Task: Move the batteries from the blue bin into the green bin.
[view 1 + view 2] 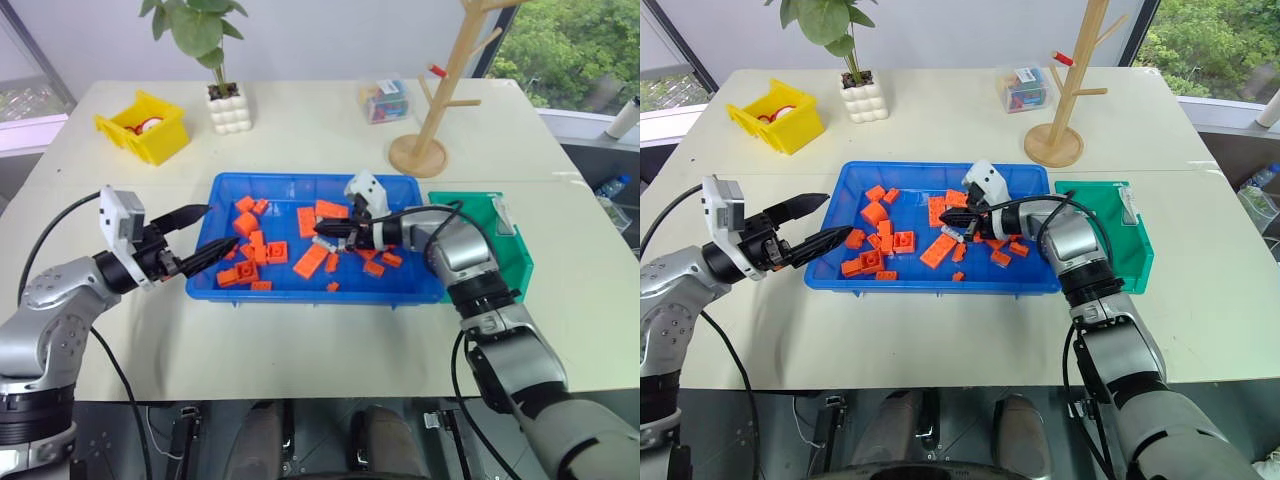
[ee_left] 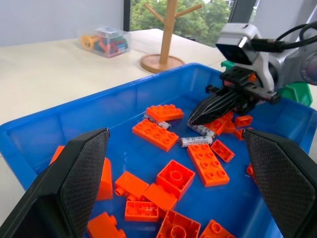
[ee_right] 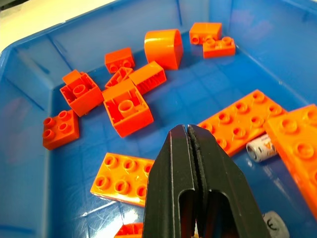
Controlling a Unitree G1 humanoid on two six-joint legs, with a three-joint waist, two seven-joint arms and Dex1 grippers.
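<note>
The right claw (image 2: 198, 115) hovered pinched shut on nothing visible over the blue bin (image 1: 300, 290), batteries (image 2: 196, 141) still lying among orange blocks (image 2: 154, 134), so picking seemed unfinished, needing a regrasp toward the green bin (image 1: 510, 262); left claw (image 1: 200, 235) gaped open.

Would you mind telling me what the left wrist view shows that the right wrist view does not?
Left wrist view: the left gripper with open fingers, the right gripper seen from outside, shut near the batteries, plus the wooden stand, the clear box and a corner of the green bin. Right wrist view: the right gripper's own fingers pressed together close up, and a curved orange block. Shared: the blue bin, orange blocks and batteries.
</note>
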